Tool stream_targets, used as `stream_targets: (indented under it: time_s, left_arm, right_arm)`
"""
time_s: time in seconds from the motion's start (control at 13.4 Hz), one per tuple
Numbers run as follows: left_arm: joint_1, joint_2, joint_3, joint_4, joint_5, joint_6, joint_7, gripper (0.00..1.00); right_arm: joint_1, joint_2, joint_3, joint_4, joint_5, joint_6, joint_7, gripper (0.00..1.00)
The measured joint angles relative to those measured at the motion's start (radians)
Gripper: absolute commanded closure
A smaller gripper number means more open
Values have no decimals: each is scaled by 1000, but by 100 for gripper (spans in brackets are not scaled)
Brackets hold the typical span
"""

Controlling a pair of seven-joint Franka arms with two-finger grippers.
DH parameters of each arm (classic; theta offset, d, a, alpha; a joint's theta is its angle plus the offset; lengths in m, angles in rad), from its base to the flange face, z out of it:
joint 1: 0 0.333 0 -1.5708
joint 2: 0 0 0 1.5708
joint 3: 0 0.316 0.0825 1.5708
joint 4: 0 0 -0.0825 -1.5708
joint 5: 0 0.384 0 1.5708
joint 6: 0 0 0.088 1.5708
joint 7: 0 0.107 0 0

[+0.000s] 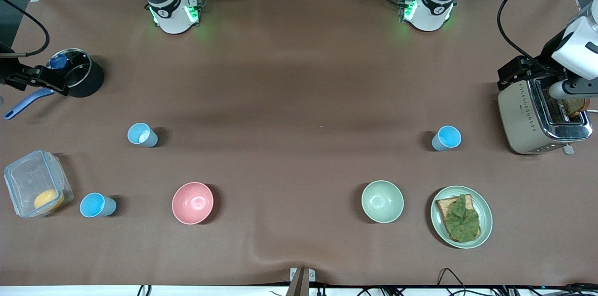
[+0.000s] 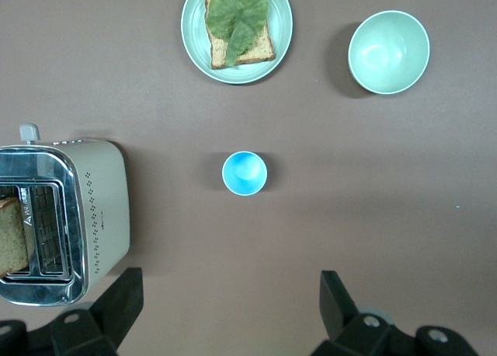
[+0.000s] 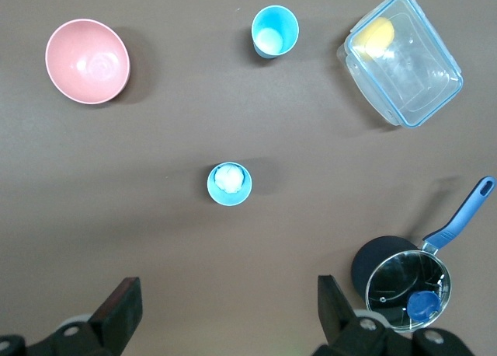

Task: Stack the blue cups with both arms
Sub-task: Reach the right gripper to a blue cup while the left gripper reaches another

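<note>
Nearest, one sky-blue plastic cup [image 1: 97, 205] is sitting beside a pink bowl [image 1: 192, 203]; both grippers (left gripper [image 2: 225, 305], right gripper [image 3: 227, 309]) are hanging spread, empty.

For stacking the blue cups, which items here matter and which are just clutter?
Job items: blue cup near the toaster; pale blue cup; blue cup beside the container; left gripper and right gripper, both open, high over the table.

Clutter: pink bowl, green bowl, plate with toast, toaster, plastic container, pot.
</note>
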State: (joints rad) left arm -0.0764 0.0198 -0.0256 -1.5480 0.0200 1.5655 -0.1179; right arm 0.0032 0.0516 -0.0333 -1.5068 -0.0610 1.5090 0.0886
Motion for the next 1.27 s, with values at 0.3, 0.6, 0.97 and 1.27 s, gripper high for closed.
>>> stream_targets:
  time_s: [0.3,0.6,0.97,1.27]
  left_arm:
    - [0,0,0,1,0,0,0,0]
    - [2,2,9,2,0,-1,1,0]
    - [36,53,18,-69,0,52,22,0]
    - [63,65,19,-239,0,233,63,0]
  right_arm:
    - [0,0,0,-3,0,0,1,0]
    - [1,0,0,-3,1,0,2,0]
    - [8,0,1,-5,1,-5,4,0]
    - [16,1,1,-7,2,-8,4,0]
